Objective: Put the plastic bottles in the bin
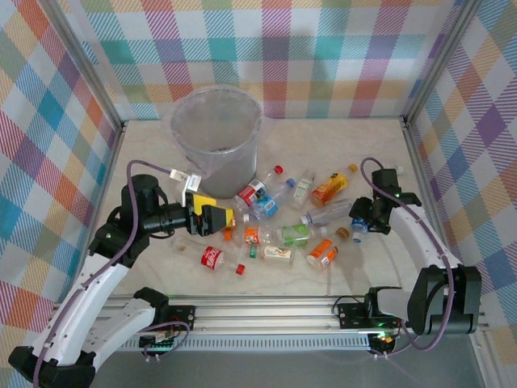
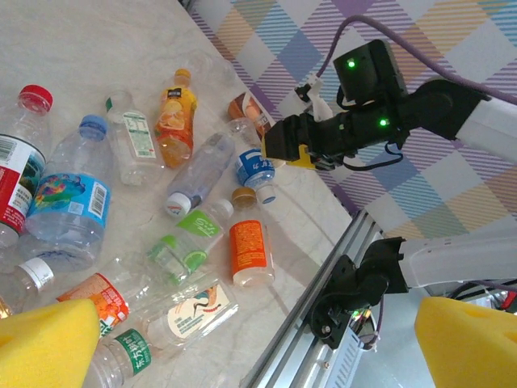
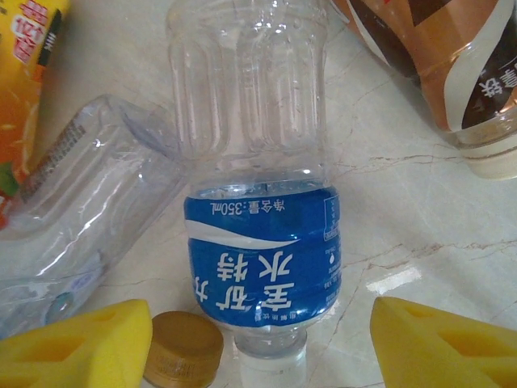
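While the right gripper [image 3: 258, 356] hangs partly open, the blue-label bottle [image 3: 258, 242] lies just beneath, neck seemingly between the pads [image 3: 73, 347], long axis square to their closing line, bin [image 1: 222, 162] well away leftward.

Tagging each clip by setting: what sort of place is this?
Probably a robot lab test cell, not a real home: plaid cloth walls surround a marble-look tabletop, two arms are bolted to an aluminium rail, and plastic bottles lie scattered by a bin.
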Tool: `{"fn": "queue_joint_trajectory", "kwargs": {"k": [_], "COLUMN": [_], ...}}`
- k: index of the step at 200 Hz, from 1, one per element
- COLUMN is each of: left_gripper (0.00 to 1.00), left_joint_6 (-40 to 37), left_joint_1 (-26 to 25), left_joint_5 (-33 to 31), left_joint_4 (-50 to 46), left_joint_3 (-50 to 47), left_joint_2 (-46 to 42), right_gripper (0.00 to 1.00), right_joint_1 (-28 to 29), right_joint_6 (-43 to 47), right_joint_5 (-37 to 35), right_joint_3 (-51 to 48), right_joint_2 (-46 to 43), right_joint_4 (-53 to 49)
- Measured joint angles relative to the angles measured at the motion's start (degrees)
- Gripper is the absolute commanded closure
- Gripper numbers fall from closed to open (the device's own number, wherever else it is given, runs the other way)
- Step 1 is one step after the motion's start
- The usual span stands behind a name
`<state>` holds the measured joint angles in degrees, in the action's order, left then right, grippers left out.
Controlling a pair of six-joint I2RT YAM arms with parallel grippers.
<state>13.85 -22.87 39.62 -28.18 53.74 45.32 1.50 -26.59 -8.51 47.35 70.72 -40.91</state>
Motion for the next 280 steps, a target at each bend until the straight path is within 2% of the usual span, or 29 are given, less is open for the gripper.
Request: {"fn": "queue_joint_trajectory", "kwargs": {"k": [123,198,280], "left_gripper": [0.00,0.00,0.00], "left_joint_6": [0.0,0.0,0.3], "left_joint_1": [0.0,0.0,0.0], "left_joint_5": [0.0,-1.2,-2.7], "left_joint_4": [0.0,-0.2,-0.2], "left_joint_3": [0.0,-0.1,-0.4], "left_joint_2": [-0.4,-0.8,-0.8], "right_gripper": [0.23,0.22,0.29], "right_joint_1": [0.0,0.0,0.0], "right_joint_6": [0.0,0.0,0.0], "right_joint_5": [0.3,1.0,1.1], "right_joint_3": [-0.1,-0.3,-0.3], "right_joint_2": [8.7,10.4,12.2], "right_joint_4": [2.9,4.0,4.0]}}
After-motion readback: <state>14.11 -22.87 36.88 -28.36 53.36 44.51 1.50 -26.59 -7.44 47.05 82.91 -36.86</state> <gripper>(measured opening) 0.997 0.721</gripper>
